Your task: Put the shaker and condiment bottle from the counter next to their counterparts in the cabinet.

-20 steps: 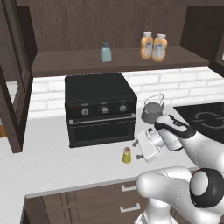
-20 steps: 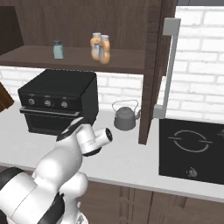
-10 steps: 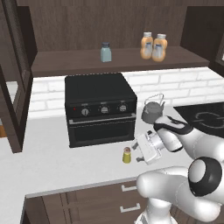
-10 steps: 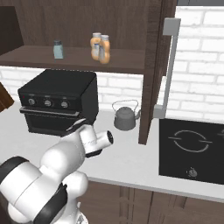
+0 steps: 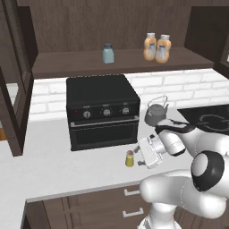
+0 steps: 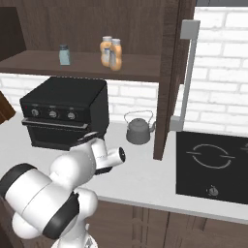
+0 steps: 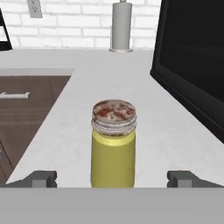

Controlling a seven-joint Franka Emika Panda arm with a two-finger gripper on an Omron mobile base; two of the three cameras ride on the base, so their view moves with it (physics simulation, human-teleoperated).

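Approach step on the shaker (image 7: 113, 144): it stands upright on the counter (image 5: 53, 165) in front of the black oven (image 5: 102, 112), centred between the fully spread jaws of the gripper (image 7: 112, 178), not yet held. Closing, then lifting to the cabinet (image 5: 120, 62), is called for next. Kettle (image 5: 155, 114) stands well apart.
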